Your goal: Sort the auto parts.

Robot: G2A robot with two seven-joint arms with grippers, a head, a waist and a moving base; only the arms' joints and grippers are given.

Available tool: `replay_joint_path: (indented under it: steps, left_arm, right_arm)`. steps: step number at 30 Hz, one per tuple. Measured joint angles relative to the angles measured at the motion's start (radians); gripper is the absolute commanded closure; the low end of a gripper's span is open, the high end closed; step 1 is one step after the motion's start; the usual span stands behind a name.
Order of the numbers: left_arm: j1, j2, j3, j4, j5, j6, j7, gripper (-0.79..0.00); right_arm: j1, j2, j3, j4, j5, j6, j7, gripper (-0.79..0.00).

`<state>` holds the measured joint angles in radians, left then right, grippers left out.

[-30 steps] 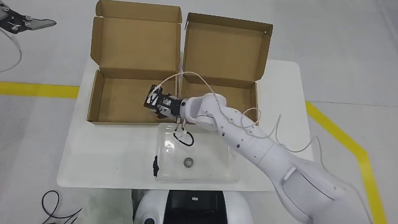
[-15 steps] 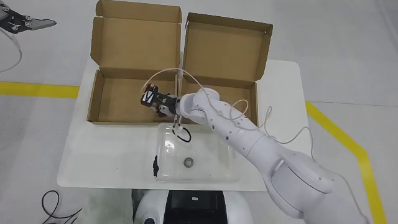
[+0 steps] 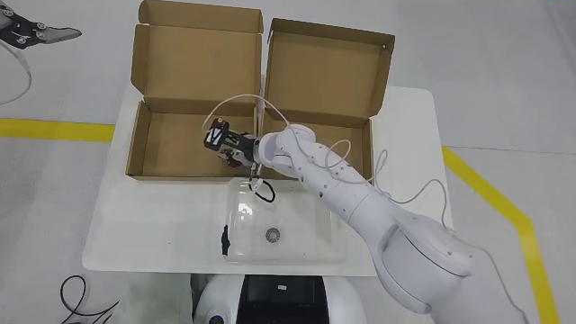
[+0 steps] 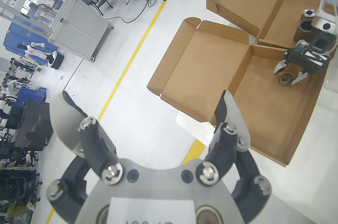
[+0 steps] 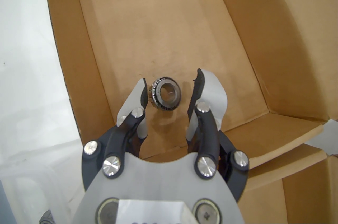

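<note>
A small steel bearing (image 5: 165, 97) sits between the fingers of my right gripper (image 5: 171, 77), which is open inside the left cardboard box (image 5: 158, 24). The bearing is close against one finger (image 5: 142, 93) and apart from the other. The left wrist view shows the same bearing (image 4: 286, 79) low in the box (image 4: 277, 116) between the spread fingers of the right gripper (image 4: 286, 77). From above, the right gripper (image 3: 216, 135) is over the near right part of the left box (image 3: 139, 135). My left gripper (image 4: 144, 94) hangs open and empty off the table's far left (image 3: 40, 31).
The right cardboard box (image 3: 364, 144) holds dark cylindrical parts (image 4: 306, 21). A clear plastic tray (image 3: 328, 234) at the table's front holds another bearing (image 3: 273, 233) and a small black part (image 3: 222, 238). Both box lids stand open at the back.
The right arm has shifted a little leftward and farther over the left box. The left gripper has stayed where it was.
</note>
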<state>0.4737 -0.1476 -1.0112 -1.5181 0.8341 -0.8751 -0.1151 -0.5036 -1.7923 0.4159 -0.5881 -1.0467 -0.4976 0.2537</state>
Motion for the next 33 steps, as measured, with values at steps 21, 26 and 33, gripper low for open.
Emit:
replay_joint_path:
  steps: [21, 26, 33]
  left_arm:
    - [0.0, 0.0, 0.0, 0.0, 0.0, 0.0, 0.0, -0.785]
    - [0.0, 0.0, 0.0, 0.0, 0.0, 0.0, 0.0, -0.785]
    - [0.0, 0.0, 0.0, 0.0, 0.0, 0.0, 0.0, -0.785]
  right_arm:
    - [-0.048, 0.066, 0.1, -0.242, -0.112, -0.117, -0.122, -0.526]
    - [-0.125, 0.126, 0.163, -0.411, -0.172, -0.159, -0.058, -0.533]
    - [-0.321, 0.229, 0.318, -0.718, -0.239, -0.2, 0.086, -0.514]
